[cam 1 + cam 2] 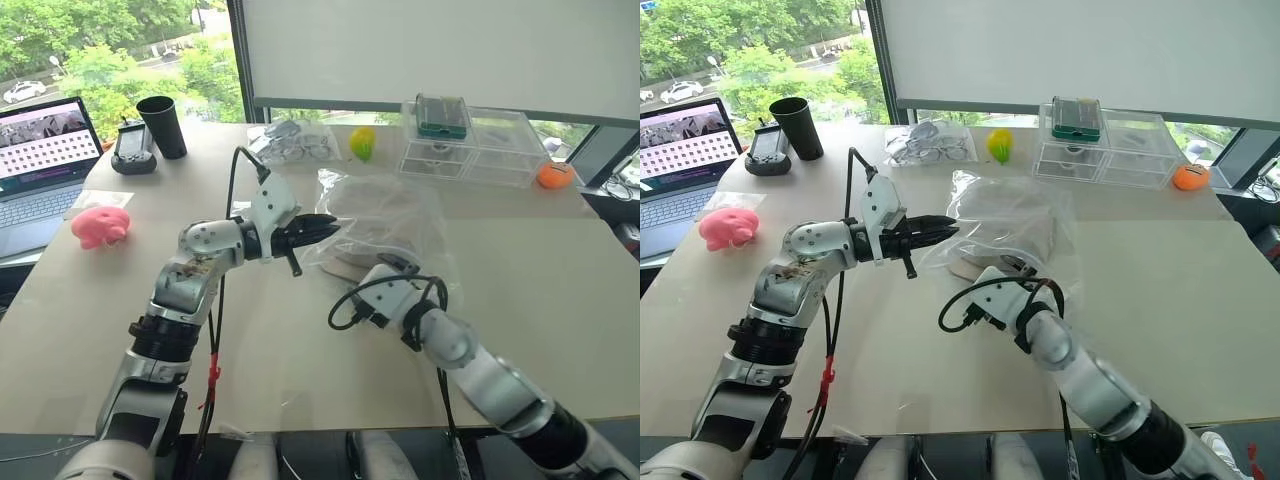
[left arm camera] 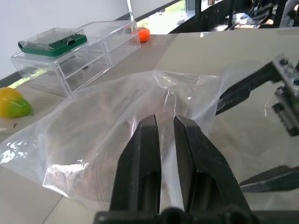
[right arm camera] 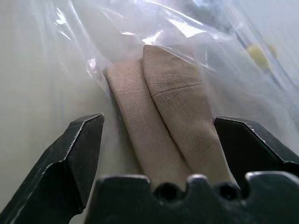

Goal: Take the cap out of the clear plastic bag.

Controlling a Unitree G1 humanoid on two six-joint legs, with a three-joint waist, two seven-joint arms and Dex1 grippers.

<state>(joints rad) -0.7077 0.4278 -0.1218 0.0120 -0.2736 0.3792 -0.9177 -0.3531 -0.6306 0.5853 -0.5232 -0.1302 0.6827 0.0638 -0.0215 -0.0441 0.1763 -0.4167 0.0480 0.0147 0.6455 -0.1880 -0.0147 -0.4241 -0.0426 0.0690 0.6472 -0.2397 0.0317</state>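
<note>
The clear plastic bag (image 1: 388, 212) lies crumpled mid-table with the beige cap (image 3: 164, 100) inside it. My left gripper (image 1: 327, 228) is nearly shut at the bag's left edge, with a small gap between its fingers (image 2: 145, 154), and held a little above the table. At the bag's near side, my right gripper (image 3: 159, 122) stands wide open and points into the bag. Its two fingers sit on either side of the cap's folded fabric without touching it. Through the plastic, part of the cap (image 1: 965, 264) rests on the table below the left gripper.
A clear drawer box (image 1: 465, 152) with a green case on top stands at the back. Near it are an orange ball (image 1: 555, 175), a yellow-green toy fruit (image 1: 363, 142) and a small bag with eyeglasses (image 1: 295, 140). A black cup (image 1: 163, 125), laptop (image 1: 40, 160) and pink plush (image 1: 100, 226) sit left.
</note>
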